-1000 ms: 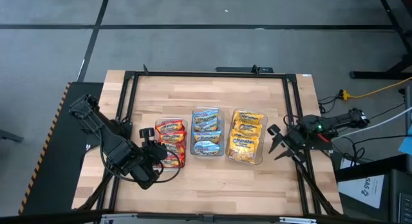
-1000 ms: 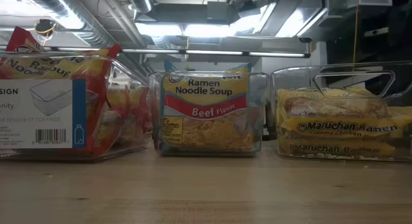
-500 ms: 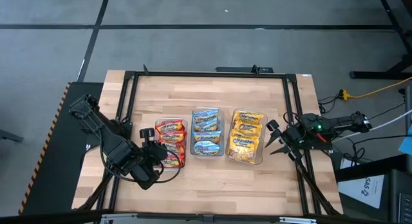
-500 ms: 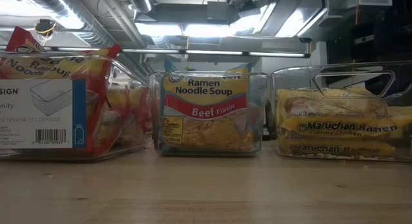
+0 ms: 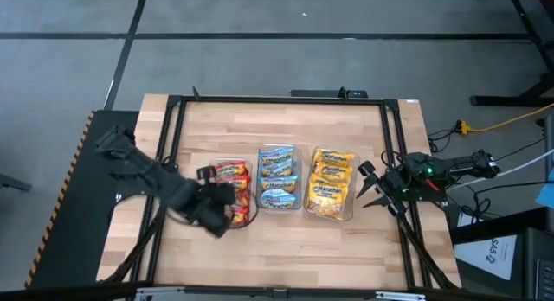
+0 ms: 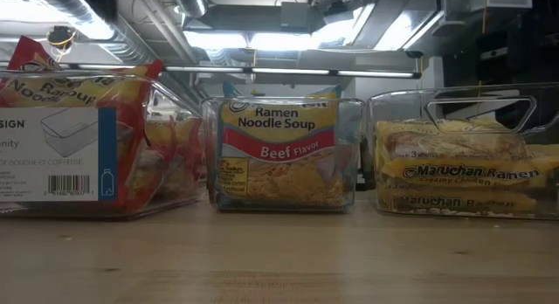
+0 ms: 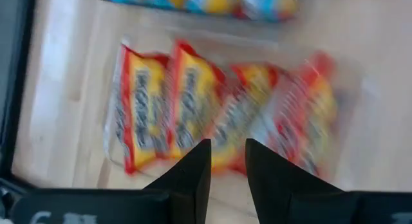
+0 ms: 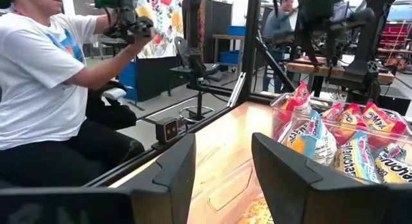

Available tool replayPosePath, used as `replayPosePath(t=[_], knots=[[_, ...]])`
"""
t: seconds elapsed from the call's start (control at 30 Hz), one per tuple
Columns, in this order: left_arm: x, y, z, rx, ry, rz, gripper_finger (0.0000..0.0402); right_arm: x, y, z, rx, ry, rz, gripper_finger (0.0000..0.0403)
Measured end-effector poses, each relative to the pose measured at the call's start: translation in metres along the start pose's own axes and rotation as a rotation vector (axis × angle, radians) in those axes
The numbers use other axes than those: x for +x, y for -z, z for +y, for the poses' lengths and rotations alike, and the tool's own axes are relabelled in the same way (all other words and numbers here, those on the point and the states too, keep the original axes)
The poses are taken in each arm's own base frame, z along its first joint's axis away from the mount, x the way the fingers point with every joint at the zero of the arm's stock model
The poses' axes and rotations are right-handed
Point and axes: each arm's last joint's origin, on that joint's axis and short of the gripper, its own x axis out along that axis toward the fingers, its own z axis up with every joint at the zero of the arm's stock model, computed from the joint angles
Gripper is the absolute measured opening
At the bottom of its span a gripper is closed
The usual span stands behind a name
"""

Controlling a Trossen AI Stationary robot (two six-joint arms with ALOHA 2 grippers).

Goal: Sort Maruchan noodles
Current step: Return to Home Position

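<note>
Left arm (image 5: 147, 173): dark, jointed; stretched on a slant from the left edge of the table (image 5: 286, 128) toward the left bin; wrist bent so that the left gripper (image 7: 227, 153) looks down on that bin from over its left side; its two dark fingers (image 7: 193, 176) stand nearly together with only a thin gap, nothing between them.

Left bin (image 6: 61, 147): clear hard plastic, rectangular, a white and blue paper label on its near wall; holds the red packets (image 5: 232, 187), flat crinkly squares printed red and yellow, standing on edge in a row and leaning on one another.

Middle bin (image 5: 277, 148): the same clear plastic; holds the blue packets (image 5: 277, 176), glossy, packed in a row (the one seen through the near wall in the low view reads "Ramen Noodle Soup, Beef Flavor").

Right bin (image 6: 454, 107): clear, with a cut-out handle in its wall; holds the yellow packets (image 5: 331, 187), lying flat in a stack as the low view shows.

The three bins stand side by side, near one another, at mid-table; the table top is of pale wooden strips, matte, bordered by a black metal frame (image 5: 277, 99).

Right arm (image 5: 441, 169): lies low over the table's right rail, pointing left; right gripper (image 5: 367, 186) just beside the right bin and apart from it; fingers partly open, empty.

Beyond the table, in the right wrist view: a seated person (image 8: 38, 76) in a white T-shirt.
</note>
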Motion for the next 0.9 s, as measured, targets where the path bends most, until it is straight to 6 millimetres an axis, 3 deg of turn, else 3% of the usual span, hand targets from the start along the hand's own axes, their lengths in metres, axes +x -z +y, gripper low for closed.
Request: replayPosePath(t=[0.07, 0.17, 0.33, 0.47, 0.73, 0.9], knots=[[0.023, -0.010, 0.006, -0.079, -0.039, -0.083, 0.0089, 0.000, 0.000, 0.000, 0.000, -0.001, 0.000, 0.0156], [0.052, -0.023, 0.013, -0.113, -0.099, -0.356, 0.0089, 0.000, 0.000, 0.000, 0.000, -0.001, 0.000, 0.0156], [0.074, -0.026, 0.013, 0.123, 0.183, -0.718, 0.0089, 0.000, 0.000, 0.000, 0.000, 0.001, -0.001, 0.0156], [0.074, -0.002, 0.027, 0.089, 0.302, -0.937, 0.0089, 0.000, 0.000, 0.000, 0.001, 0.001, -0.001, 0.0156], [0.084, 0.067, 0.067, -0.009, 0.435, -1.169, 0.0089, 0.000, 0.001, 0.000, 0.004, 0.009, 0.007, 0.0156], [0.096, 0.101, 0.083, -0.057, 0.446, -1.288, 0.0089, 0.000, 0.000, 0.000, 0.004, 0.012, 0.007, 0.0156]])
